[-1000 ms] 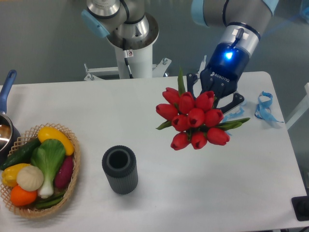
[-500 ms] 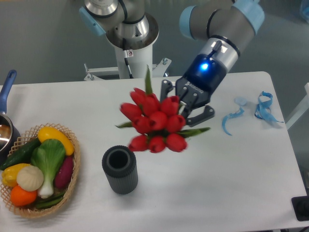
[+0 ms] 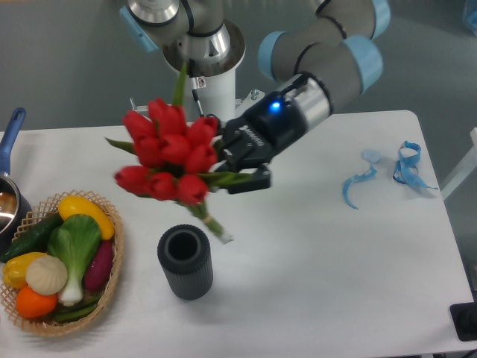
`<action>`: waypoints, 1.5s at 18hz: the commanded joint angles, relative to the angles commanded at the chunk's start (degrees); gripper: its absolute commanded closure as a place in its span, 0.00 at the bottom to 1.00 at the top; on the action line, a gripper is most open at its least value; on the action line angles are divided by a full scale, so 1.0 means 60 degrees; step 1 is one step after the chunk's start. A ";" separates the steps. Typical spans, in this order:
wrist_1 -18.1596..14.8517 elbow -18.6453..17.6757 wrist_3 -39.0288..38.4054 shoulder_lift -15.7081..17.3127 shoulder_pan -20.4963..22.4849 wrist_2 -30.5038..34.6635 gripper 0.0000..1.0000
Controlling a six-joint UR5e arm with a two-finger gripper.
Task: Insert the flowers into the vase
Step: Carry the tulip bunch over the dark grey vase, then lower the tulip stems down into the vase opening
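The flowers [image 3: 168, 155] are a tight bunch of red tulip buds with green leaves, held in the air left of centre. My gripper [image 3: 227, 165] is shut on the bunch from the right, at the leaves behind the buds. The short bound stem [image 3: 211, 222] points down and to the right, its tip just above and right of the mouth of the vase. The vase [image 3: 185, 262] is a dark grey ribbed cylinder standing upright on the white table [image 3: 335, 276], its round mouth showing and nothing in it.
A wicker basket [image 3: 112, 276] of toy vegetables sits at the front left. A pan with a blue handle [image 3: 11, 134] is at the left edge. Blue ribbon scraps [image 3: 406, 165] lie at the right. The arm's base column [image 3: 212, 89] stands behind the table.
My gripper has carried the flowers leftward across the table, from the right side to above the vase, and the bunch has tilted so the stem points down.
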 joint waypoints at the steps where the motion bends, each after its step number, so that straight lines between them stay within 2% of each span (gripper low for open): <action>1: -0.0014 -0.0088 0.0000 0.0000 -0.0087 0.0000 0.71; 17: -0.0029 -0.0499 0.0029 -0.0513 -0.0235 0.0146 0.71; 22: -0.0044 -0.0645 0.0029 -0.0864 -0.0103 0.0278 0.71; 27: -0.0058 -0.0807 0.0029 -0.0937 0.0029 0.0512 0.71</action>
